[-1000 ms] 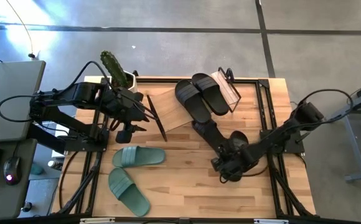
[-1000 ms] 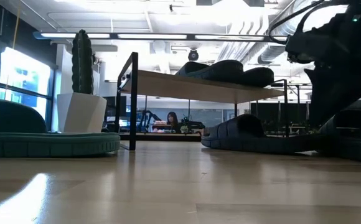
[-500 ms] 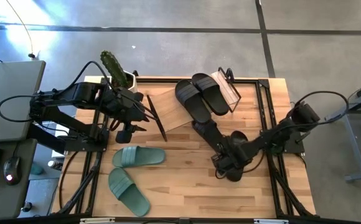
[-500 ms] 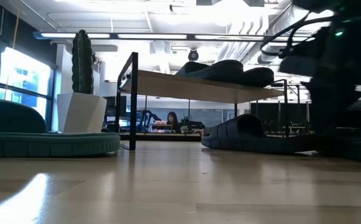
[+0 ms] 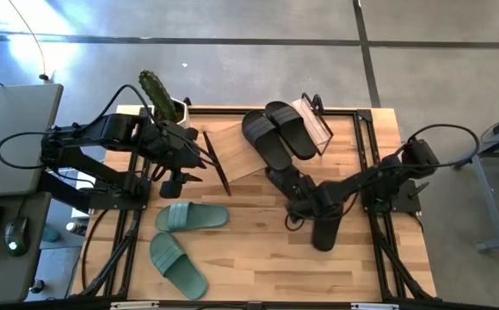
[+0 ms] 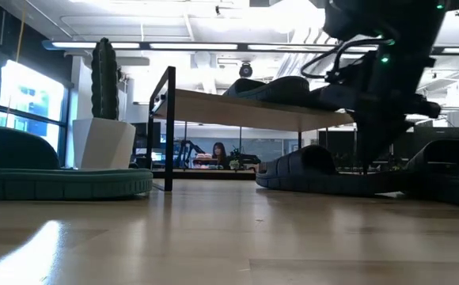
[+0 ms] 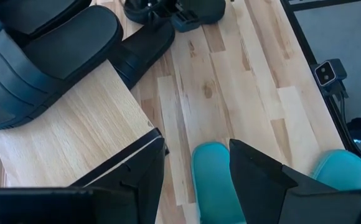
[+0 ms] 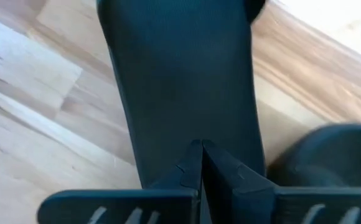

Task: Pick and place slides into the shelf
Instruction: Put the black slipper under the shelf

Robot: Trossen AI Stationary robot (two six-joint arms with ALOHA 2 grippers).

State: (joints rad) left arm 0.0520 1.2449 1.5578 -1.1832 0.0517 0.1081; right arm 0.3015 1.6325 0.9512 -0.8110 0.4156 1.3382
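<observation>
- Shelf (image 5: pixel 271 142): top board carries two black slides (image 5: pixel 277 131) side by side, lying partly over its right half; the left part of the board is bare wood.
- Table (image 5: pixel 258 258): two sage green slides (image 5: pixel 191 216) lie at the front left, one of them close to the shelf. One black slide (image 5: pixel 286 182) lies just in front of the shelf; another black slide (image 5: pixel 324 231) lies beside it, to its right and nearer the front.
- My right gripper (image 5: pixel 305 205) reaches in low from the right, over the black slide in front of the shelf; fingers (image 8: pixel 190 171) pressed together, nothing between them.
- My left gripper (image 5: pixel 200 161) waits at the shelf's left edge, beside the cactus pot (image 5: pixel 174 108); fingers (image 7: pixel 261 171) spread, holding nothing.
</observation>
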